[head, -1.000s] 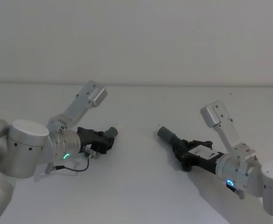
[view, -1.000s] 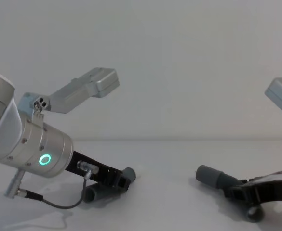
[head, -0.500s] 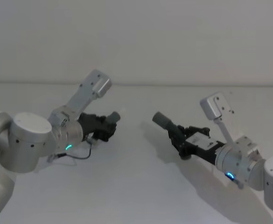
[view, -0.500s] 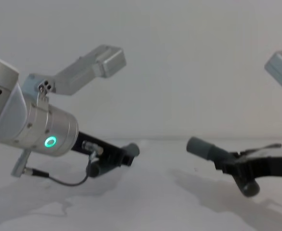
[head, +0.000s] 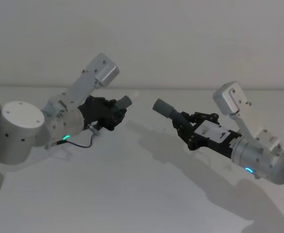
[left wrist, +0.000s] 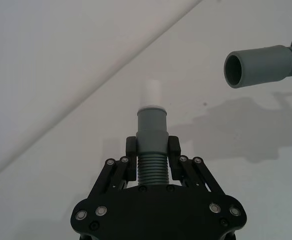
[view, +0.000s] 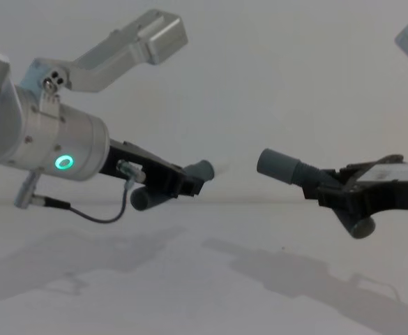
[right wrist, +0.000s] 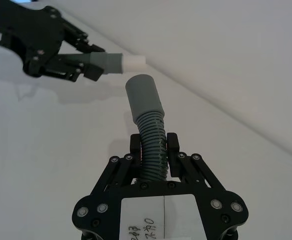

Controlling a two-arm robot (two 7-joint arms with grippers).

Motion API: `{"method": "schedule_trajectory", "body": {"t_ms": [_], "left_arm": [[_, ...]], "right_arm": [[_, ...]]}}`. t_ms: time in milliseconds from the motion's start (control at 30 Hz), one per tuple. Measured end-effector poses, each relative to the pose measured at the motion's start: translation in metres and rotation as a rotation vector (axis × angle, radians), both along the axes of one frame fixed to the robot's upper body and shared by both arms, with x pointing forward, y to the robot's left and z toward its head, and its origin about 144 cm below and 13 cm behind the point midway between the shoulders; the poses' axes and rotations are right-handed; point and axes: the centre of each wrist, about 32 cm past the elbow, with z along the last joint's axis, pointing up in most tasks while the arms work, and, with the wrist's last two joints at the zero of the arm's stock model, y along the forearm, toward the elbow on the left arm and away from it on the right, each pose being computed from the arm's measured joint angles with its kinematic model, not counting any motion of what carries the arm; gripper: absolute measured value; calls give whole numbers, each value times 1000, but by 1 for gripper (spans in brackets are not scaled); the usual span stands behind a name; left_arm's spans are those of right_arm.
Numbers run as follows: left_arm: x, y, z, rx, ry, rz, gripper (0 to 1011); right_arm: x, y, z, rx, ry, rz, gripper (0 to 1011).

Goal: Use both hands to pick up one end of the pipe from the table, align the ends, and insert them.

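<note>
Pipe tip, socket apart midair; left end effector, right end effector clamping.

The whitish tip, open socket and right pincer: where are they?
whitish tip (left wrist: 151, 92), left wrist view, middle of the narrow end
open socket (left wrist: 263, 64), left wrist view, side of its cuff
right pincer (right wrist: 154, 144), right wrist view, midway between fingertips

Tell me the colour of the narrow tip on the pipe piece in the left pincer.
Whitish tip on a grey cuff; left wrist view shows it best.
</note>
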Motion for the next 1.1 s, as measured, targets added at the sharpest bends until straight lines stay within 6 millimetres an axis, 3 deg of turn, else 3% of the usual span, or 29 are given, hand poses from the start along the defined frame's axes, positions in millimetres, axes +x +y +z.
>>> {"method": "schedule_trajectory", "body": {"t_ms": [633,1100], "left_arm": [[9,35,20,49,-43,-163,355],[12,54,24,43,-32,-280,354]], "right_arm": [[7,-38,19,-122,-84,166,295],[11,-45,23,-174,-110,214,293]]}}
